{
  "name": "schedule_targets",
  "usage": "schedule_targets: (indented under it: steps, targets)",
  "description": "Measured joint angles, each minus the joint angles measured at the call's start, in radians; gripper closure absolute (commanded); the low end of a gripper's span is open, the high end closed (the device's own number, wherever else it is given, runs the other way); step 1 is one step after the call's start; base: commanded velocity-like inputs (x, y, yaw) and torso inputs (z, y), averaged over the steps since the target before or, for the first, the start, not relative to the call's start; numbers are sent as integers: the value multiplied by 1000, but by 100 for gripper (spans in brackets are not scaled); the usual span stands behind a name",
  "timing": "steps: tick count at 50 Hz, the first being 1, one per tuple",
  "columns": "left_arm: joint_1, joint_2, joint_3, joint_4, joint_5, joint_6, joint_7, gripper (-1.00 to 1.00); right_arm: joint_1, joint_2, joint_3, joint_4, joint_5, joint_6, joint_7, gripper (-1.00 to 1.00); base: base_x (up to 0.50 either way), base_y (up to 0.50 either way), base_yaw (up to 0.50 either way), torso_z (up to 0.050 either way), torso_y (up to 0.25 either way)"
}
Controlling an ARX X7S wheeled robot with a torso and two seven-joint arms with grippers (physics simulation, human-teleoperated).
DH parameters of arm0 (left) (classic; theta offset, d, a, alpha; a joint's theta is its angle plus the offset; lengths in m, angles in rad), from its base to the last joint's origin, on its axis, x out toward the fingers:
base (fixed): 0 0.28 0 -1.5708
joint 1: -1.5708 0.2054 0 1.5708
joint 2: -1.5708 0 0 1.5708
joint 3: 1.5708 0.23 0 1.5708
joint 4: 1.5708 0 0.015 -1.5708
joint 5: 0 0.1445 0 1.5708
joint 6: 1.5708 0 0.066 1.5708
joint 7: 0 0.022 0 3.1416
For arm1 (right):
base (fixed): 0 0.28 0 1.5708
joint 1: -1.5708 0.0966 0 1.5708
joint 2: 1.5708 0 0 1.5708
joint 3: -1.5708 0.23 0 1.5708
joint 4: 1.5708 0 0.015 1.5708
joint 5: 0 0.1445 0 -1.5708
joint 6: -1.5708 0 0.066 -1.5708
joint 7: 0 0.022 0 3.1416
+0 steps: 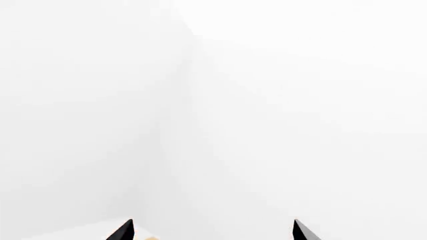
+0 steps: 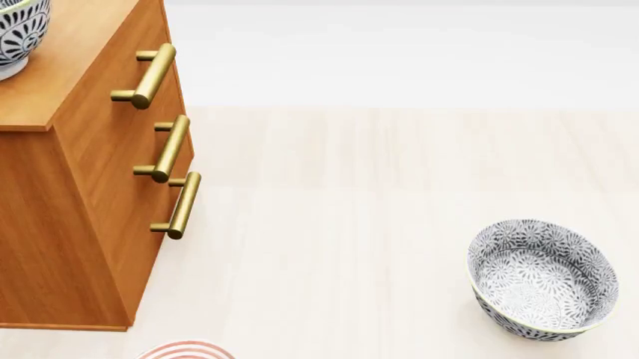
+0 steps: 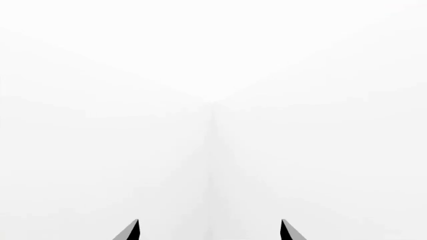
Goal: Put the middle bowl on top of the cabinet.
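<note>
Basically done I'd say: one grey-and-white floral ceramic bowl (image 2: 15,34) sits atop the tall orange-brown wooden cabinet (image 2: 70,187), another identical bowl (image 2: 542,279) on the floor, both arms' jaws wide, empty.

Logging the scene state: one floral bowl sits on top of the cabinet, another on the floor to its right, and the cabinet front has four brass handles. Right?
Not quite: the cabinet front carries three brass handles, not four, as the head view shows. The rest holds: a floral bowl sits on the cabinet top and another bowl on the floor to its right.
</note>
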Motion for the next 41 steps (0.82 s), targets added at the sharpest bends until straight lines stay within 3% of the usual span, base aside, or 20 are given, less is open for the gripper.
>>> schedule_targets:
  steps: [23, 41]
  targets:
    - [119, -64, 82, 222, 360, 34, -40, -100, 4, -1, -5, 0, -7, 3, -4, -100, 0, 0, 0, 0, 0]
    - [318, -81, 128, 209, 603, 100, -73, -100, -4, -1, 0, 0, -2, -6, -11, -100, 0, 0, 0, 0, 0]
